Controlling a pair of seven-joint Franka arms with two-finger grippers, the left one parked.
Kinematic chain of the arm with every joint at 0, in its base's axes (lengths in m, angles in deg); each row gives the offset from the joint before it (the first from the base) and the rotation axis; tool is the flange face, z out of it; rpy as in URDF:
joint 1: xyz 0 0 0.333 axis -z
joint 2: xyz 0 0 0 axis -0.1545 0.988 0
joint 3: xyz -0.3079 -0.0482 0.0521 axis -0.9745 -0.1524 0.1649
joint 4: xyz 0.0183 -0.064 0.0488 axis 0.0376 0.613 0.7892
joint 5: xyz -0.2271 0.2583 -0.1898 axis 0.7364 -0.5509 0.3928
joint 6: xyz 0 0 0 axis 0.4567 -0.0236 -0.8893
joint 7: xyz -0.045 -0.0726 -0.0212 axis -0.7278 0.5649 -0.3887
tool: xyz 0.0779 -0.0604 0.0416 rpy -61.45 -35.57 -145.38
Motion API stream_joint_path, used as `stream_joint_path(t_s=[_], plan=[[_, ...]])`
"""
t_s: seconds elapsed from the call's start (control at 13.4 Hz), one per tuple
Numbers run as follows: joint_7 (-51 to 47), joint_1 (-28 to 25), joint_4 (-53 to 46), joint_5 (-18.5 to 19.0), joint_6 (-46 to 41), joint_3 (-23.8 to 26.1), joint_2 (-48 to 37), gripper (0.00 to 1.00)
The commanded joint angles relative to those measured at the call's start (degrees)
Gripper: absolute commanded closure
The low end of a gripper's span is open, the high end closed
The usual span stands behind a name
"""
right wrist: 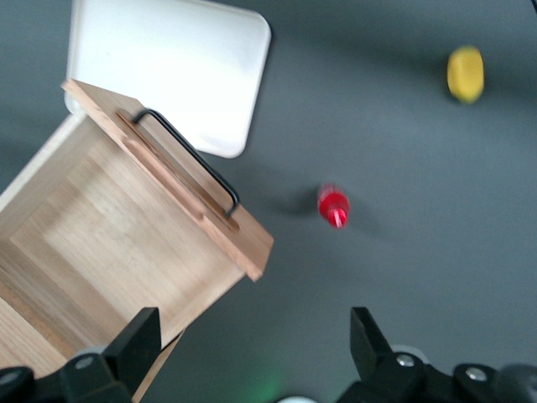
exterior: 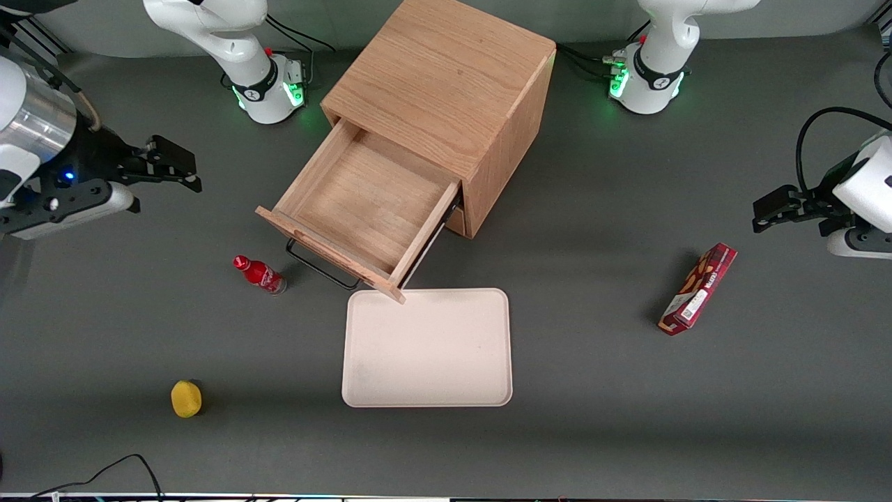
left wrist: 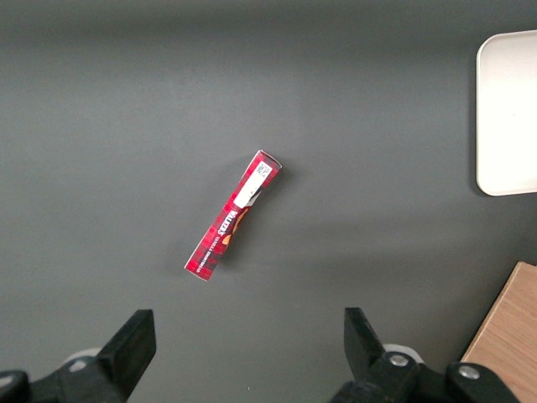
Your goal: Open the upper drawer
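One upper drawer (exterior: 362, 209) is seen pulled fully out; the gripper (exterior: 164, 167) is held open above the desk (exterior: 627, 390), well apart from it.

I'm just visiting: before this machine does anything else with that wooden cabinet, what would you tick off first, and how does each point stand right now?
1. Upper drawer pulled out: ok, its bare wooden floor shows.
2. Drawer holds nothing: ok, no item inside.
3. Black handle free: ok, nothing grips it.
4. Tool clear of the drawer: ok, it hangs open above the table toward the working arm's end, holding nothing.
5. Red bottle upright and apart from the drawer front: ok.
6. Cream tray apart from the drawer: cannot tell, the drawer's corner overlaps its rim from above.
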Motion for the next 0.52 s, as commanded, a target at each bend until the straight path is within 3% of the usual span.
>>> stream_joint_path(t_s=[0.0, 0.3, 0.45], plan=[[-3.5, 0.0, 14.8, 0.1, 1.8, -3.0, -10.5, 0.0], [-2.7, -0.1, 31.8, 0.3, 13.6, -8.6, -19.1, 0.0], [-3.4, -0.2, 33.0, 1.1, 14.7, -8.8, -19.5, 0.0]])
